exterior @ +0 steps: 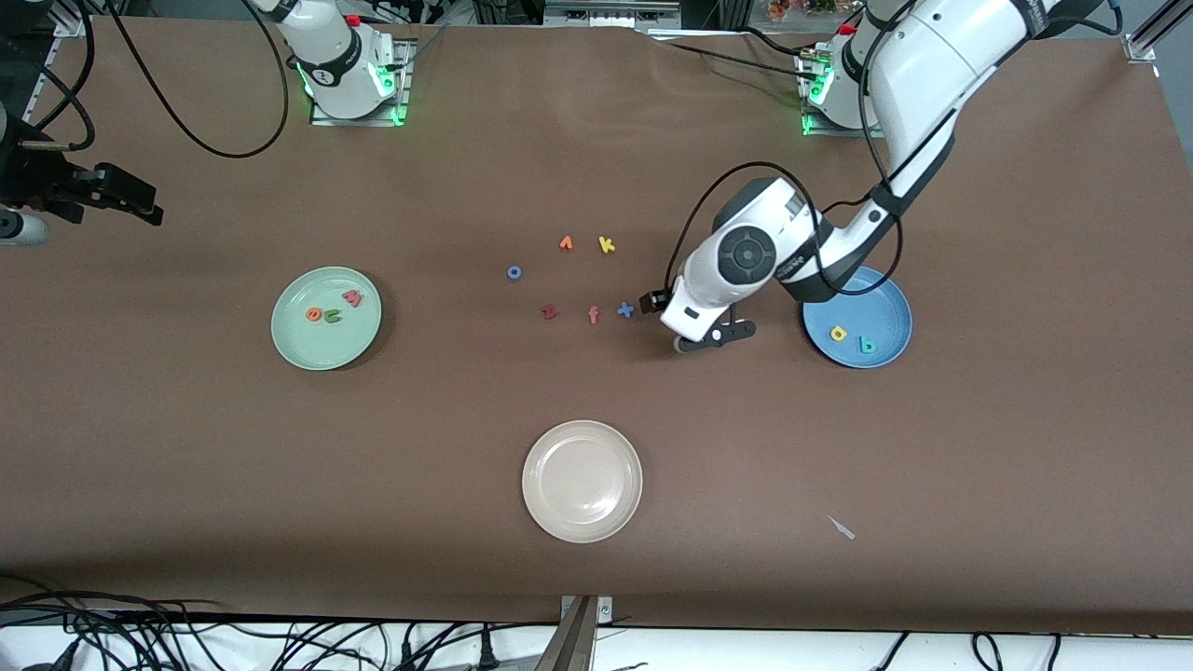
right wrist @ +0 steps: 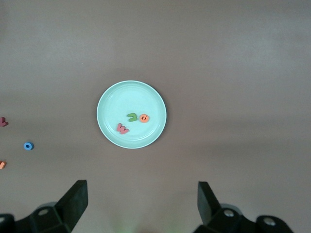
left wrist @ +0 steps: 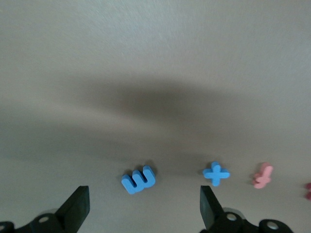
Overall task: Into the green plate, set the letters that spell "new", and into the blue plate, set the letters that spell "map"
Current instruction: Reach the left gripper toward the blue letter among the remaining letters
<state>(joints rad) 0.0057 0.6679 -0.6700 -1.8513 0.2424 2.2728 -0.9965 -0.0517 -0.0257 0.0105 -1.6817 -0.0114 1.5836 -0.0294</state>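
Observation:
The green plate (exterior: 326,349) holds the orange "e" (exterior: 314,315), the olive "n" (exterior: 332,317) and the pink "w" (exterior: 352,298). In the blue plate (exterior: 885,298) lie the yellow "a" (exterior: 838,333) and the teal "p" (exterior: 868,346). The light-blue "m" (left wrist: 139,178) lies on the table between that plate and the blue "x" (exterior: 625,310). My left gripper (exterior: 716,336) (left wrist: 143,199) hangs open just above the "m", hiding it in the front view. My right gripper (right wrist: 141,194) waits open, high above the table, looking down on the green plate (right wrist: 109,102).
Loose letters lie mid-table: a pink "f" (exterior: 594,315), a dark red "z" (exterior: 549,312), a blue "o" (exterior: 514,272), a yellow "k" (exterior: 607,245) and an orange letter (exterior: 566,243). A cream-white plate (exterior: 582,522) sits nearer the front camera.

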